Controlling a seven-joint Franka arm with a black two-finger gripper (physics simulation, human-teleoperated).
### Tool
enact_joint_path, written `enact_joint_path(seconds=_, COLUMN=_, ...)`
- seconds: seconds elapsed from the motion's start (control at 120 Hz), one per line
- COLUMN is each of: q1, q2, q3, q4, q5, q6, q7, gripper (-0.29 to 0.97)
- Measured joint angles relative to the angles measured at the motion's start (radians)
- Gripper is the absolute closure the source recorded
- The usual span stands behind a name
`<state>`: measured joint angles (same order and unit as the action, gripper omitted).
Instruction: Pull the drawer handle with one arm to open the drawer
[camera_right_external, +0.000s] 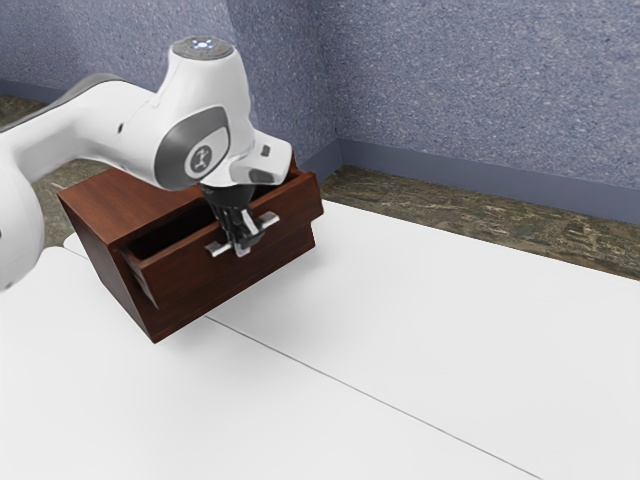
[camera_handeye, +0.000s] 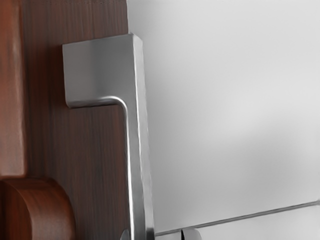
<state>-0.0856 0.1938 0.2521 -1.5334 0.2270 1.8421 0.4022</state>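
A dark wooden cabinet (camera_right_external: 110, 205) stands on the white table (camera_right_external: 420, 330) at the exterior view's left. Its drawer (camera_right_external: 200, 275) is pulled partly out, and a dark gap shows behind the drawer front. A silver bar handle (camera_right_external: 262, 220) runs across that front. My black gripper (camera_right_external: 240, 240) comes down from above with its fingers apart around the middle of the bar. In the wrist view the handle (camera_handeye: 135, 150) is close up, with one bent end fixed to the wood of the drawer front (camera_handeye: 90, 150).
White tabletop (camera_handeye: 225, 125) stretches out in front of the drawer toward the exterior view's right. A thin seam (camera_right_external: 350, 385) crosses the table. Blue walls and a mottled floor (camera_right_external: 480, 215) lie beyond the table's far edge.
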Motion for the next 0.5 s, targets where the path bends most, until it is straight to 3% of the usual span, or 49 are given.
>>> enact_joint_path(seconds=0.5, q1=-0.066, q2=-0.064, q3=-0.003, q4=-0.073, q5=0.001, q6=-0.001, q7=-0.023, gripper=0.65)
